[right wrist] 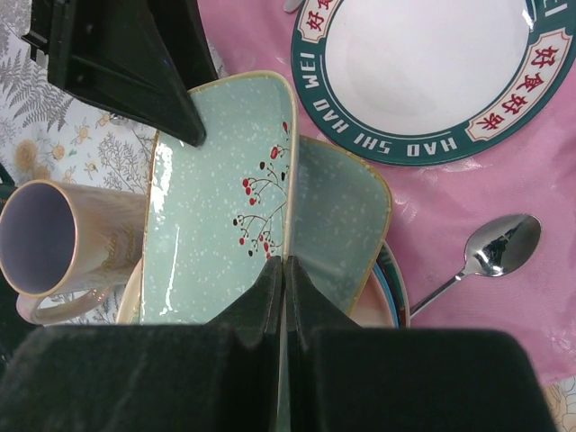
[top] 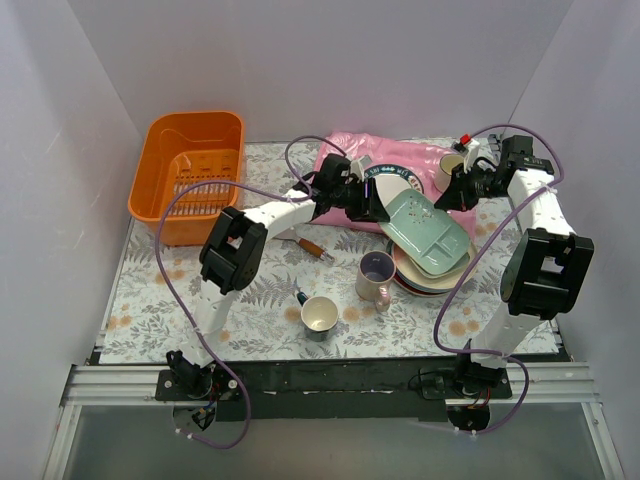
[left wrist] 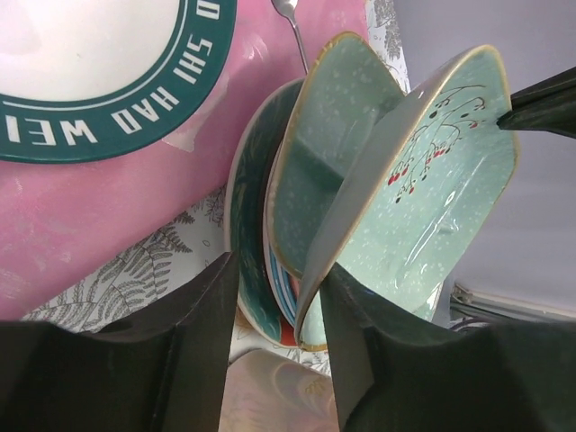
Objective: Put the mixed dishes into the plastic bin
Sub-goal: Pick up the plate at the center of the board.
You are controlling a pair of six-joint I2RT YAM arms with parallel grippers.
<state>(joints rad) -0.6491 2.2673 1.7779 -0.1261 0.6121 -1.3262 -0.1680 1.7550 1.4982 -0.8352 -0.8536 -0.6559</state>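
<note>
**Nothing in the bin yet, first plate only tipped up**

The orange slotted plastic bin (top: 205,160) sat at the far left of the worktop (top: 250,310) with nothing in it that I could see, so basically zero dishes done. The right gripper (right wrist: 284,263) had its jaws clenched on the rim of the mint-green rectangular plate with red berry sprigs (right wrist: 216,225). That plate was tilted up on the plate stack (top: 425,283), well apart from the bin. The left gripper (left wrist: 279,270) was at its other edge, jaws spread, with the rim between them but not pinched. The lilac ceramic mug (top: 377,275) stood just beside the stack. Pretty much everything left to move, I reckon.
</note>
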